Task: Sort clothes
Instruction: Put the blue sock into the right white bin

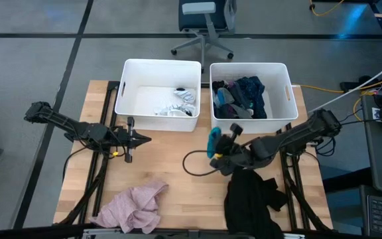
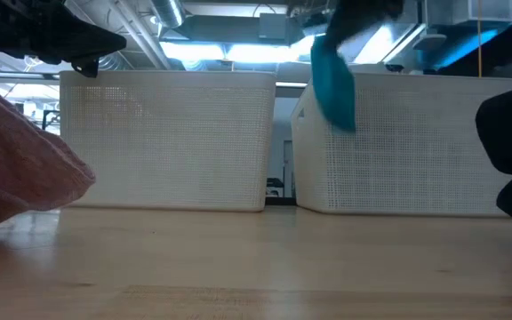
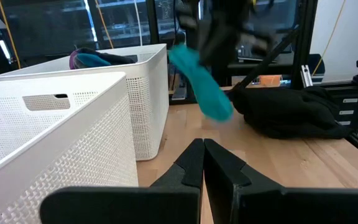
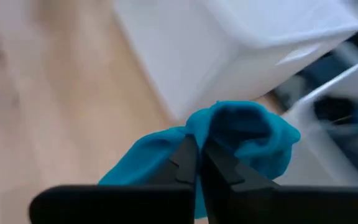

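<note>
A teal garment (image 1: 213, 141) hangs from my right gripper (image 1: 215, 147) in front of the right tub (image 1: 251, 93); it also shows in the low view (image 2: 333, 78) and the left wrist view (image 3: 201, 83). My right gripper is shut on it. My left gripper (image 1: 146, 139) is shut and empty, in front of the left tub (image 1: 158, 95). A pink garment (image 1: 134, 206) lies at the near left edge. A black garment (image 1: 251, 199) lies on the table at the near right. The right tub holds dark clothes (image 1: 242, 97); the left tub holds white and striped ones (image 1: 178, 104). My right gripper pinches a bunched fold of the teal garment (image 4: 229, 134) between its two fingertips. The fingers reach toward the table's left side. The garment (image 2: 336, 98) is lifted clear of the table and hangs slack below the fingers.
The two white tubs stand side by side at the far edge, a narrow gap between them. A black cable (image 1: 194, 162) loops from my right arm above mid-table. An office chair (image 1: 204, 26) stands beyond the table.
</note>
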Controlling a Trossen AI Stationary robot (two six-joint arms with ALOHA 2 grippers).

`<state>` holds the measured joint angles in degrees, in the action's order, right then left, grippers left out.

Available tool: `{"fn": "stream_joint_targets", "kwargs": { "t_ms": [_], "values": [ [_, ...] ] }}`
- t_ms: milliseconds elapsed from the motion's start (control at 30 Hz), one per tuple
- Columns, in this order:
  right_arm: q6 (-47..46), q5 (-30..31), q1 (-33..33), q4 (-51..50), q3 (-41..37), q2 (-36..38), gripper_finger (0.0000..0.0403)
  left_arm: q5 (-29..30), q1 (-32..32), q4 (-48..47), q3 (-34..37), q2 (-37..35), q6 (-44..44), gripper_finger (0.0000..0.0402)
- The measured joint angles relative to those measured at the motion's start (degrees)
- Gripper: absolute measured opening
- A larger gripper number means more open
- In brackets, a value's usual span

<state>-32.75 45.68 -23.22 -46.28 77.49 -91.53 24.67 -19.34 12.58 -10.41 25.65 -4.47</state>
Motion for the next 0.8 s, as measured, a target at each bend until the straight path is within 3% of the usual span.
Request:
{"fn": "stream_joint_targets", "kwargs": {
  "t_ms": [367,533,800],
  "values": [
    [0.30,17.93,2.70,-26.92,19.24,0.09,0.0011,0.00,-0.01,0.00,0.00,0.00,-0.01,0.0001],
    [0.29,18.44,9.74,-33.78,21.75,0.11,0.0015,0.00,-0.01,0.00,0.00,0.00,-0.31,0.0001],
    [0.25,16.03,21.89,-34.38,20.95,0.04,0.0016,0.00,-0.01,0.00,0.00,0.00,-0.27,0.0001]
  ]
}}
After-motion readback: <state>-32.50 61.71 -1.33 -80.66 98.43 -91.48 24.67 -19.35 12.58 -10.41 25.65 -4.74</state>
